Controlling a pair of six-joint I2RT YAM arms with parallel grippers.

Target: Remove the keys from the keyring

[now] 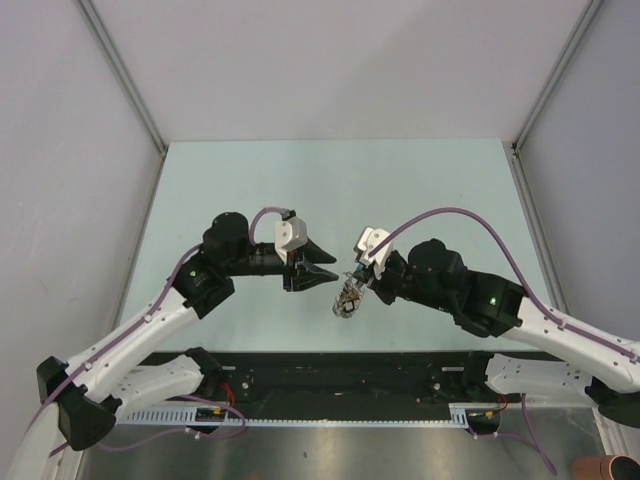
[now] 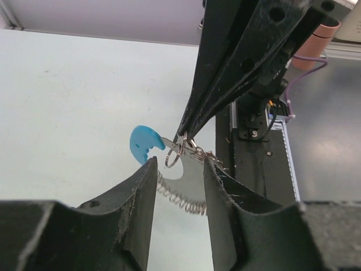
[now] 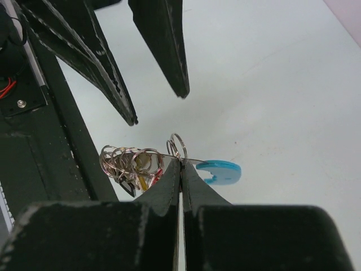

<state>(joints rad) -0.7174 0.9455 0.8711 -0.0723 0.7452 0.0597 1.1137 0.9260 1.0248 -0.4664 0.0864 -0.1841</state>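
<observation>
Meeting above the middle of a pale green table [image 1: 250, 180], two white-and-black robot arms point their black two-finger grippers at each other. The right gripper [image 3: 181, 164] is clenched tight, its fingers pressed together on the keyring [image 3: 176, 148], a floppy bunch of silvery metal rings and coiled chain with a light-blue curved piece [image 3: 221, 171] jutting out to one side of the pinch. The rest of the bunch hangs on the other side of those fingers, and tucked among its rings are the keys: a small dark key [image 3: 127, 187] and a small red-headed key [image 3: 158, 171], both partly hidden by the loops. From overhead the keyring dangles just below the right gripper's tip, near the table's front edge; it hangs clear of the surface. The left gripper [image 1: 336, 266] has its jaws spread apart and grasps nothing; its fingertips [image 3: 131, 117] sit just beside the keyring, a little apart from it.
</observation>
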